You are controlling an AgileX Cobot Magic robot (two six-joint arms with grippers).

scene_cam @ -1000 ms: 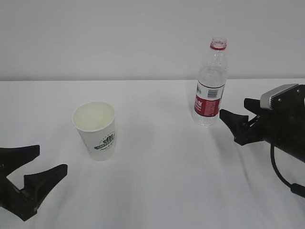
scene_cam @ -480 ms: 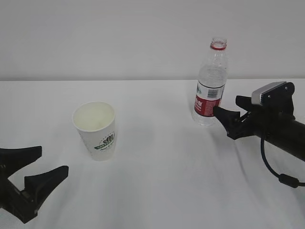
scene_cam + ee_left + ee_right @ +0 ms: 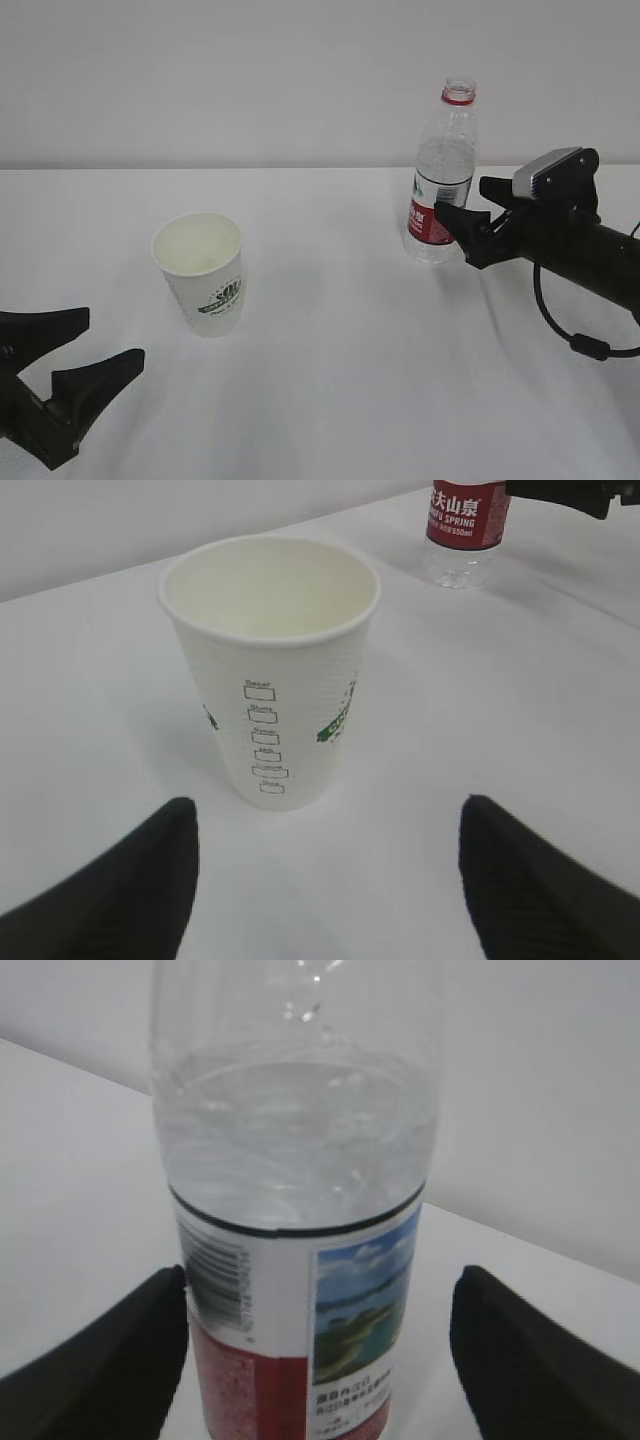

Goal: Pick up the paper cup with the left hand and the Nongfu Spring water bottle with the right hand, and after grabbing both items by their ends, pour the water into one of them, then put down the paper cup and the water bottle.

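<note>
The right hand (image 3: 462, 236) has its jaws spread wide, and the bottle (image 3: 441, 175) stands between them at 12 o'clock in the right wrist view: one black finger (image 3: 110, 1360) sits at 8 o'clock beside the barcode edge of the label, the other at 4 o'clock with a clear gap to the bottle. Whether the near finger touches the label cannot be told; nothing is clamped. In the exterior view the fingertips reach the red part of the label from 3 o'clock. The bottle is upright, long axis vertical, open mouth up, with water (image 3: 300, 1130) reaching above the label.

The left hand (image 3: 75, 355) is also wide open and holds nothing. In the left wrist view the cup (image 3: 272, 670) stands at 12 o'clock from the two fingertips, ahead of them and apart from both. The cup is upright on the white table (image 3: 340, 380), mouth up, cream inside showing, narrow base down. The bottle lies at 2 o'clock from the cup, well apart.
</note>
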